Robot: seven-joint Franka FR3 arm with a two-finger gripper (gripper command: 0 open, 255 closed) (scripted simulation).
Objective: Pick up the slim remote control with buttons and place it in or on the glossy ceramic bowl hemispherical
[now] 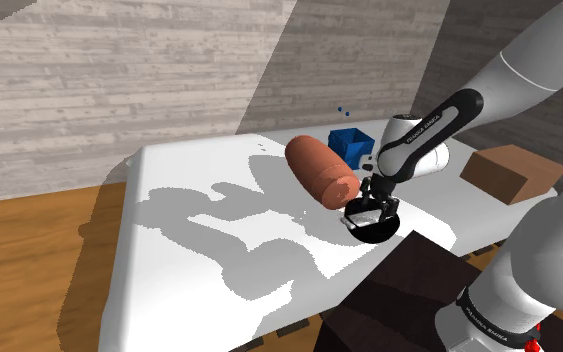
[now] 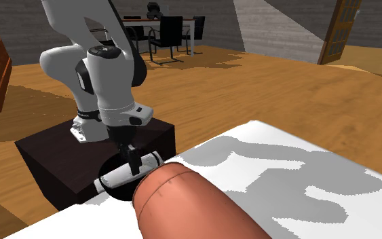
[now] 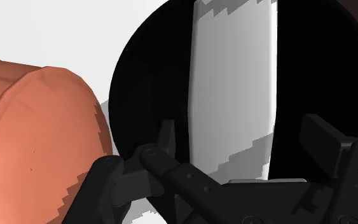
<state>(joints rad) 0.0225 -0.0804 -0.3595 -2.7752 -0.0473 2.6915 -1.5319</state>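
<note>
Hovering just above the black bowl [image 1: 379, 233], the gripper [image 1: 374, 207] has its fingers [image 3: 166, 137] spread apart, one on each side of the remote [image 3: 234, 83] and clear of it. The remote, a plain pale slab, lies flat across the bowl from rim to rim. In the second exterior view its long axis runs from about 8 o'clock to 2 o'clock. In the wrist view it points straight away between the fingers. On the white table [image 1: 199, 200], a reddish-brown cylinder [image 1: 319, 170] lies just beside the bowl at its 10 o'clock in the shoulder view. A blue box [image 1: 349, 142] sits near 12 o'clock and a brown box [image 1: 514, 172] at 2 o'clock.
</note>
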